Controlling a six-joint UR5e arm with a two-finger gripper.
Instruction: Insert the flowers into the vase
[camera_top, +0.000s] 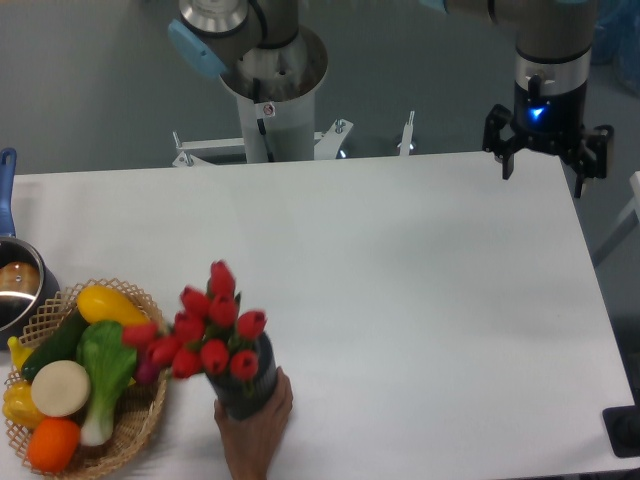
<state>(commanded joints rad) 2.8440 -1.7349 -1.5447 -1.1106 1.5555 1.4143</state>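
Wicker basket (140, 420) beside vase (245, 385)

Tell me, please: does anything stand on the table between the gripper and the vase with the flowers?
Nothing stands on the bare table between the gripper and the vase. But a person's hand grips the vase from the front, with the flowers in it.

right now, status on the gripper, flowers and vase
Gripper open and empty, raised at the table's far right corner. Flowers in the vase. A person's hand grips the vase at the front edge.
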